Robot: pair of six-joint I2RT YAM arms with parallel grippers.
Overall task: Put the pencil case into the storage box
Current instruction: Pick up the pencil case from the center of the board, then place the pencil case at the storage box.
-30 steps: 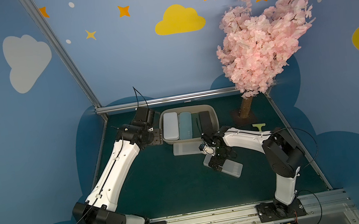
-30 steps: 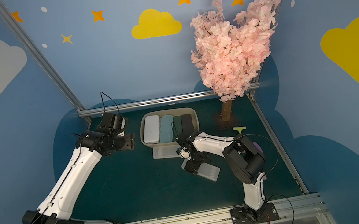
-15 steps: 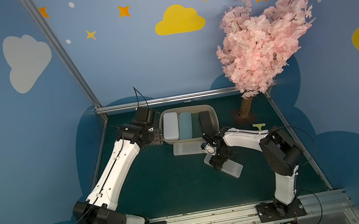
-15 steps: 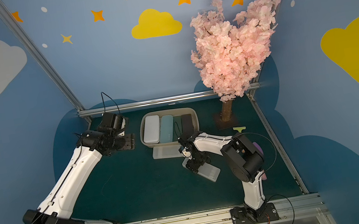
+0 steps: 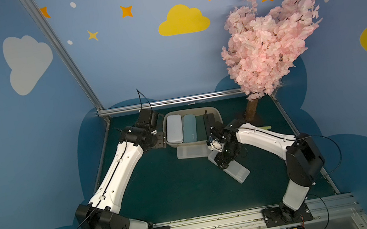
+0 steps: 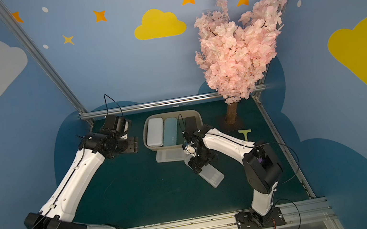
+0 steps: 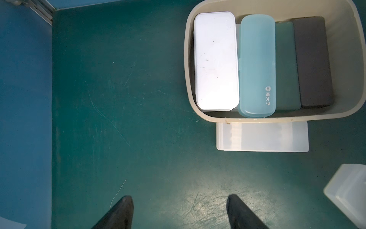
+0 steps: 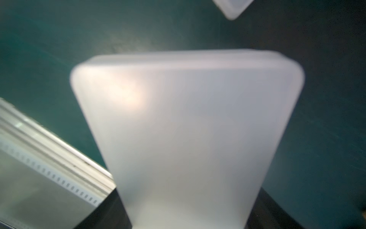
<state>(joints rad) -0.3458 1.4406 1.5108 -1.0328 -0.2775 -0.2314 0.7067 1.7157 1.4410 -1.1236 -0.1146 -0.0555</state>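
Observation:
A frosted translucent pencil case [image 5: 237,172] [image 6: 213,178] is held slantwise above the green mat, right of centre. My right gripper [image 5: 222,161] [image 8: 188,214] is shut on its end nearer the storage box, with a dark finger on each long side; the case [image 8: 188,128] is blurred in the right wrist view. The beige storage box [image 5: 217,114] [image 7: 186,59] stands at the back and holds a white case [image 5: 174,128], a light blue case [image 5: 190,129] and darker ones. My left gripper [image 5: 160,140] [image 7: 180,198] hangs open and empty over bare mat, left of the box.
A second frosted case [image 5: 191,151] [image 7: 261,136] lies flat against the box's front wall. A pink blossom tree [image 5: 267,50] stands at the back right, and a small green T-shaped piece [image 6: 244,132] lies near its trunk. Metal rails border the mat.
My right gripper's jaws have narrowed onto the frosted pencil case. The left arm has not moved.

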